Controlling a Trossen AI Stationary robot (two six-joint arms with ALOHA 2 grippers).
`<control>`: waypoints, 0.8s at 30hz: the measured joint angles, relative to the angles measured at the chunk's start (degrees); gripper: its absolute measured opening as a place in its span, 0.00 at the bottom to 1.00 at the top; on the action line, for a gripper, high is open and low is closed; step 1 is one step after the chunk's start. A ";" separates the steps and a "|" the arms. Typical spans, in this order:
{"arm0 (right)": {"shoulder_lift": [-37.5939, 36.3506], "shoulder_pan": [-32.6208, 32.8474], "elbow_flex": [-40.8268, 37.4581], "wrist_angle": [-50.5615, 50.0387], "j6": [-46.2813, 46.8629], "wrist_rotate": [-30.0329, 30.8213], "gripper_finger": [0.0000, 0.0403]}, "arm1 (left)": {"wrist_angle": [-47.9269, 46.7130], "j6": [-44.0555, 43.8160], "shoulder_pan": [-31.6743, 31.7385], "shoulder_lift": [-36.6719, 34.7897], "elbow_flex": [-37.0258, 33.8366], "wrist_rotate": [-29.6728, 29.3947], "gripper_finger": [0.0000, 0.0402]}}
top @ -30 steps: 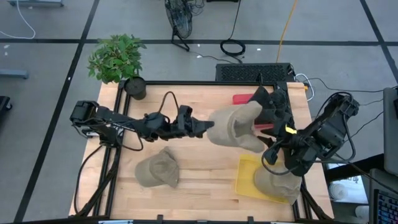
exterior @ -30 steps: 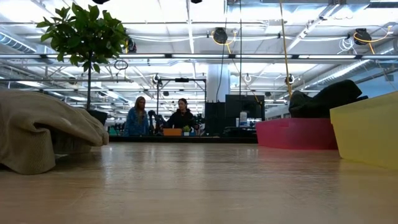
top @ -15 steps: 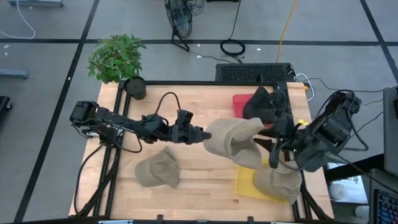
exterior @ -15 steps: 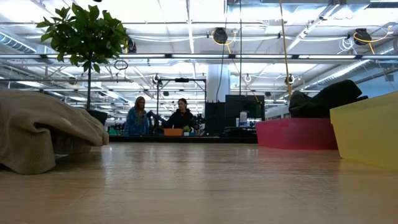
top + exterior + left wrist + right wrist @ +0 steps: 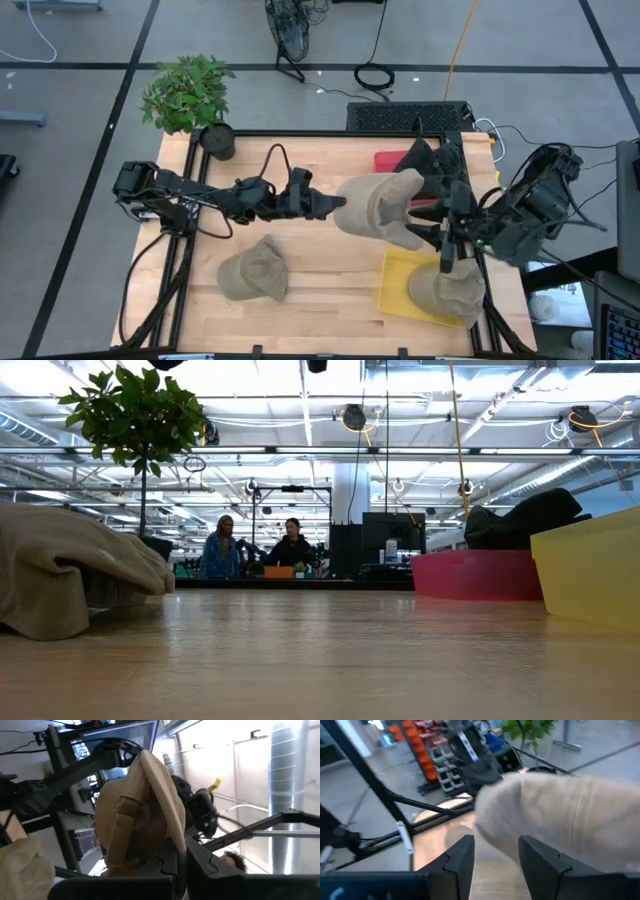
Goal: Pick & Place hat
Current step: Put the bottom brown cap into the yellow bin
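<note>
My left gripper [image 5: 335,204] was clamped on the brim of the tan hat [image 5: 382,207], held above mid-bench; soft, light, floppy cloth; right gripper [image 5: 445,240] stood part open at the hat's other side.

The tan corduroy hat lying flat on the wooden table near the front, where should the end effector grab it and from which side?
Take the tan corduroy hat by its raised, creased crown ridge, coming straight down from above. It lies flattened on the wooden table, so its edges hug the surface, while the fold along the top probably gives the fingers something to pinch.
</note>
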 joint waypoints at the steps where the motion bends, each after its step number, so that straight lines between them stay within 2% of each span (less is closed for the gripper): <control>1: 0.58 -0.75 0.00 -1.01 1.04 0.02 0.35 | 0.11 -0.41 0.19 0.00 0.00 -0.19 0.03; 6: 3.11 -5.40 0.00 -4.23 3.35 -2.20 0.35 | -0.24 -2.01 0.13 0.00 0.00 -0.97 0.03; 10: 5.45 -9.77 0.00 -4.54 4.25 -8.48 0.35 | -0.52 -2.00 -0.09 0.00 0.00 -1.76 0.03; 13: 6.87 -11.79 0.00 -3.46 3.20 -10.68 0.35 | -0.60 -1.95 -0.09 0.00 0.00 -2.16 0.03; 24: 3.75 -13.37 0.02 -0.12 2.31 -12.08 0.35 | -3.26 0.14 -0.46 0.00 0.00 -1.49 0.03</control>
